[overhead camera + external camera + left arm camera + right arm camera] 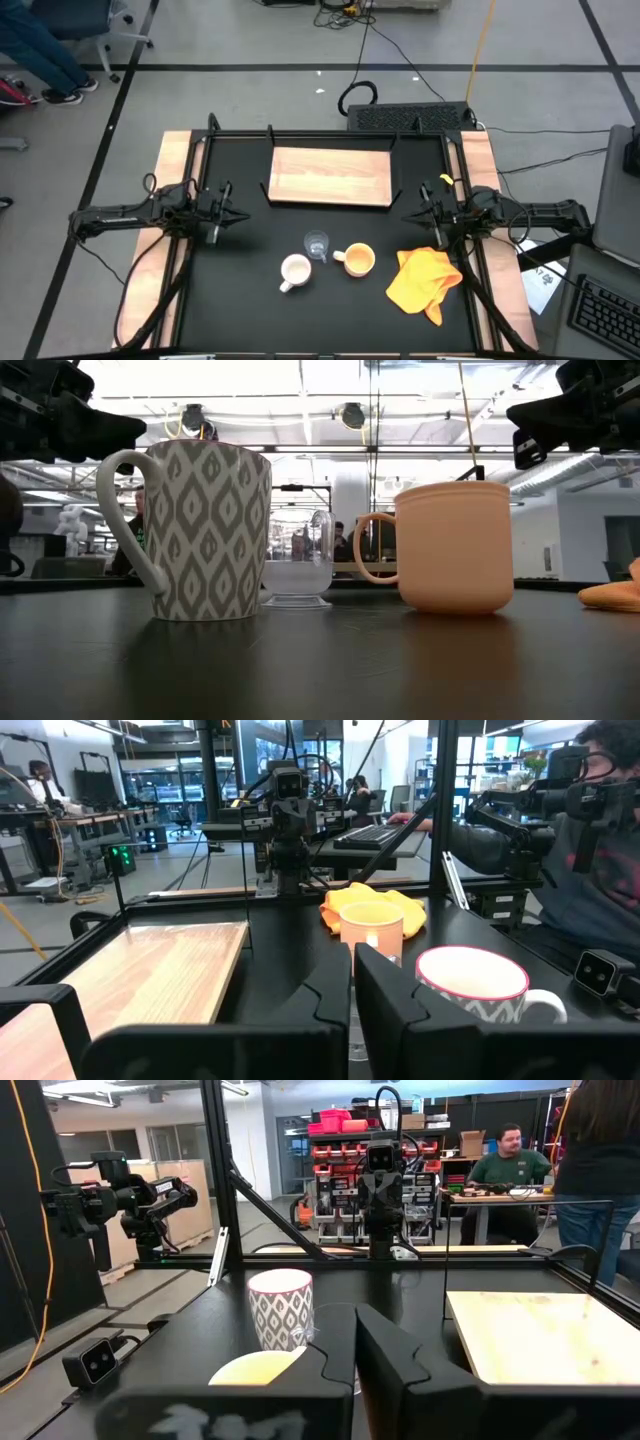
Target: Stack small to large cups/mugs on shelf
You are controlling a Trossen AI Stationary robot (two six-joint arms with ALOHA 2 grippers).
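A white patterned mug (294, 270), a clear glass cup (317, 245) and an orange-yellow mug (357, 260) stand upright on their bases on the black table, near its front middle. The light-wood shelf (331, 176) lies flat farther back. My left gripper (244, 215) hovers shut at the table's left, pointing toward the right. My right gripper (408, 216) hovers shut at the right, pointing left. Both stay above and apart from the cups. The low view shows the white mug (205, 530), glass cup (298, 565) and orange mug (452, 547) in a row.
A yellow cloth (425, 281) lies crumpled on the table right of the orange mug, below my right gripper. Black frame posts run along the table's left and right edges. A person (600, 870) is beyond the right side.
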